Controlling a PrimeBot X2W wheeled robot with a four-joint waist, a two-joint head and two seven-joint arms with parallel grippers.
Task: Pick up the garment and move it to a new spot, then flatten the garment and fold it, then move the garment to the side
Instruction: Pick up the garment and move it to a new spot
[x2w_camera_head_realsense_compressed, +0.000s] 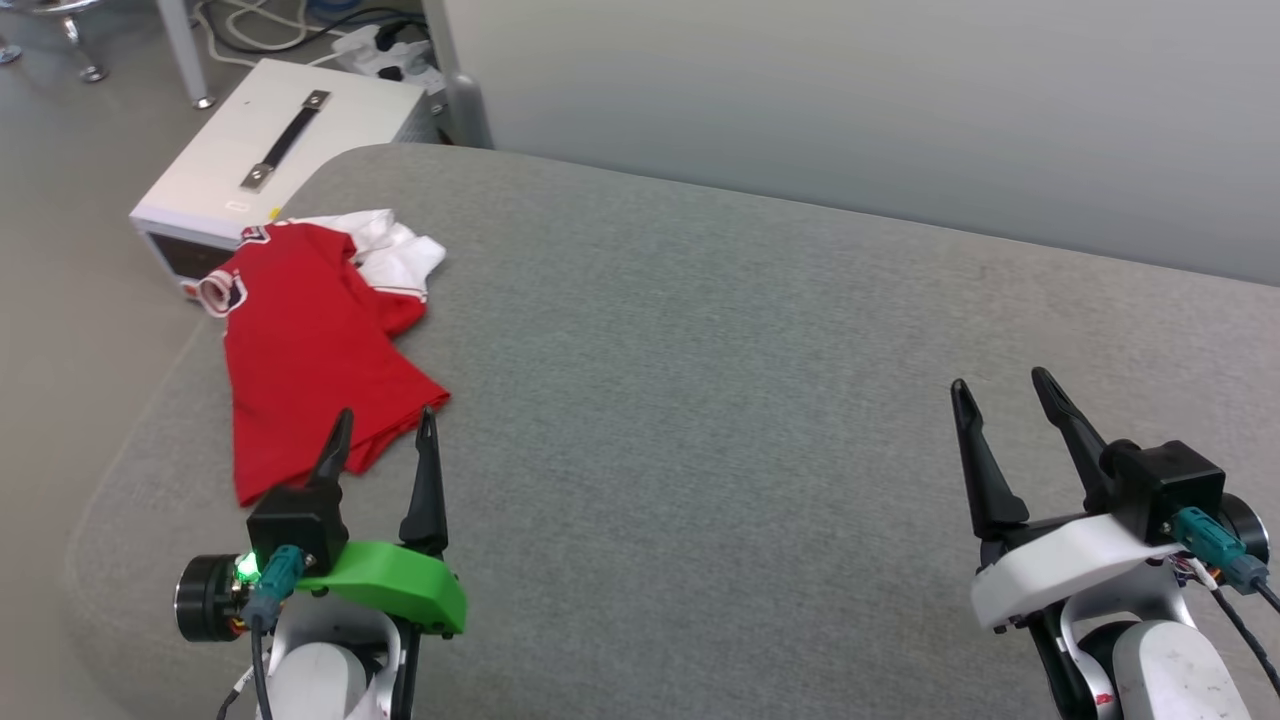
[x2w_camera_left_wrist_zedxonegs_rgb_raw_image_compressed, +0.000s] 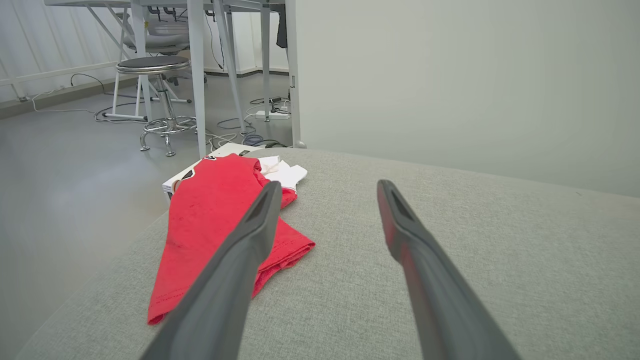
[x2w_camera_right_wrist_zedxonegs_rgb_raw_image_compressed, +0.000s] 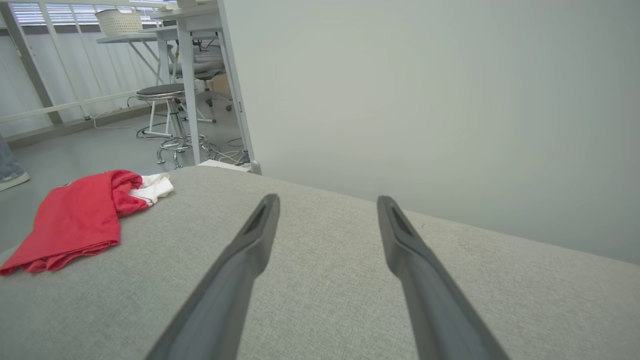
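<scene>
The garment (x2w_camera_head_realsense_compressed: 310, 350), a red jersey with white sleeve ends, lies folded over near the left edge of the grey cushioned surface (x2w_camera_head_realsense_compressed: 700, 400). Its collar end hangs past that edge. My left gripper (x2w_camera_head_realsense_compressed: 385, 425) stands open just short of the garment's near hem, with nothing between its fingers. In the left wrist view the garment (x2w_camera_left_wrist_zedxonegs_rgb_raw_image_compressed: 215, 220) lies ahead and to the left, partly behind the left finger (x2w_camera_left_wrist_zedxonegs_rgb_raw_image_compressed: 240, 260). My right gripper (x2w_camera_head_realsense_compressed: 1000, 385) is open at the lower right, far from the garment. In the right wrist view the garment (x2w_camera_right_wrist_zedxonegs_rgb_raw_image_compressed: 75, 220) lies at the far left.
A white box with a black handle (x2w_camera_head_realsense_compressed: 270, 160) sits on the floor beyond the garment. Cables (x2w_camera_head_realsense_compressed: 300, 25) and table legs stand behind it. A stool (x2w_camera_left_wrist_zedxonegs_rgb_raw_image_compressed: 155, 95) is on the floor farther back. A pale wall (x2w_camera_head_realsense_compressed: 900, 100) runs behind the grey surface.
</scene>
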